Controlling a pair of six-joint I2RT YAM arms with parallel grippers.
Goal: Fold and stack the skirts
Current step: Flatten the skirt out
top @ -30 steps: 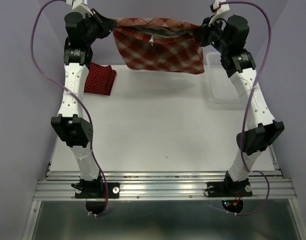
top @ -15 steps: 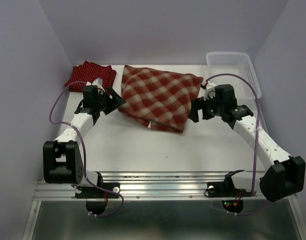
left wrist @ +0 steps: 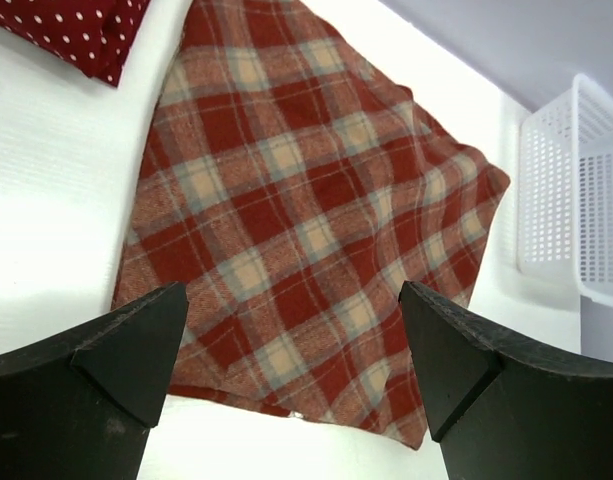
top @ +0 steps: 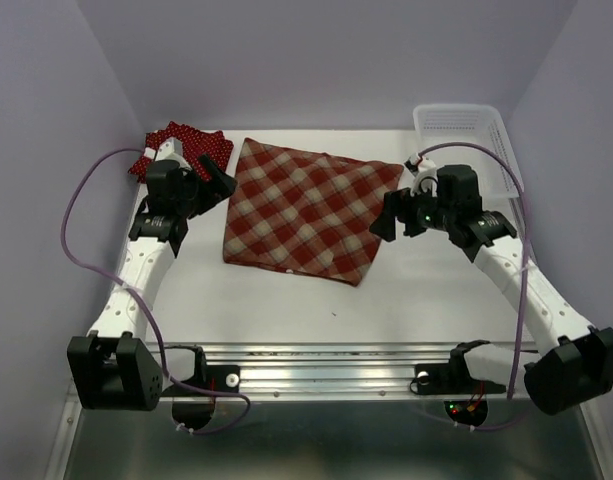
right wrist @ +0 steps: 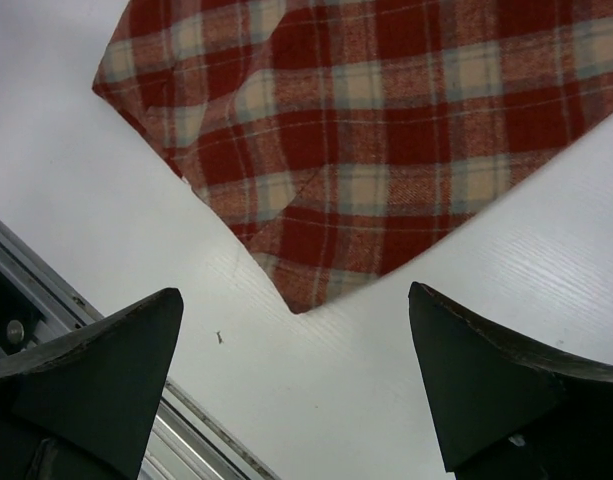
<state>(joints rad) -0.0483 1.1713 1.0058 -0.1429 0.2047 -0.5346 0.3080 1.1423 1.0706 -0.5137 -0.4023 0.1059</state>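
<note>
On table (top: 286, 310), flat woven plaid skirt (top: 304, 212), squarish; L fingers (left wrist: 106, 380), R fingers (right wrist: 96, 370) apart, empty.

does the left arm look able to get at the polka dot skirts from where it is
Probably yes. The polka dot skirts lie in the back left corner right beside the open, empty left fingers, with nothing between them; the plaid skirt lies on the other side.

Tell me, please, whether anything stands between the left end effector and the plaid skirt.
Nothing visible does. The open left end effector is beside the plaid skirt's left edge, and its wrist view shows the cloth unobstructed on the table.
</note>
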